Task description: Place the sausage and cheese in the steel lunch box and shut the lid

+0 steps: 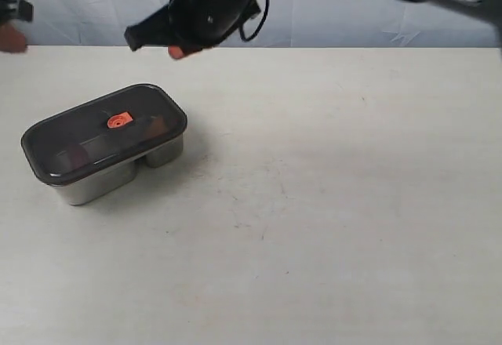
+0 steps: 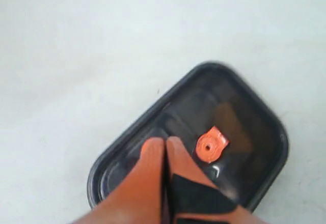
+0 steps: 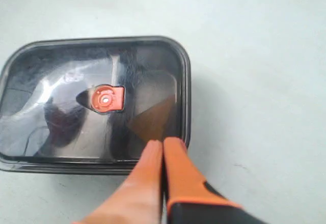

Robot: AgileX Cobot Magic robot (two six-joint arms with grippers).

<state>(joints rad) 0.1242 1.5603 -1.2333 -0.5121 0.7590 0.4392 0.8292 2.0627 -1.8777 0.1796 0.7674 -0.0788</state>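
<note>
1. Task item location: the steel lunch box (image 1: pixel 94 184) stands on the table (image 1: pixel 353 204) at the left of the scene; the lid (image 1: pixel 86 129) lies on top of it and covers both compartments; the orange valve tab (image 1: pixel 118 121) faces up at the lid's centre.

2. Contents: through the dark lid a yellow-brown wedge, the cheese (image 3: pixel 155 117), shows in one compartment; a dim dark shape beyond the tab is judged to be the sausage (image 3: pixel 61 122), but this cannot be confirmed through the tint.

3. Pincer state: the right gripper (image 1: pixel 176 49) hangs above the far edge of the table with its orange fingers pressed together and nothing between them; the left gripper (image 1: pixel 9 39) sits at the far left border, fingers likewise together and empty in its wrist view.

4. Governing relation: the box lies nearward and to the left of the right gripper, and nearward and to the right of the left gripper; its long axis runs from near-left to far-right; neither gripper touches the lid.

5. Judgement: the right arm appears the nearer; loading is done; whether the lid is fully seated at every corner cannot be told, but the remaining move is both arms withdrawing out of view.
</note>
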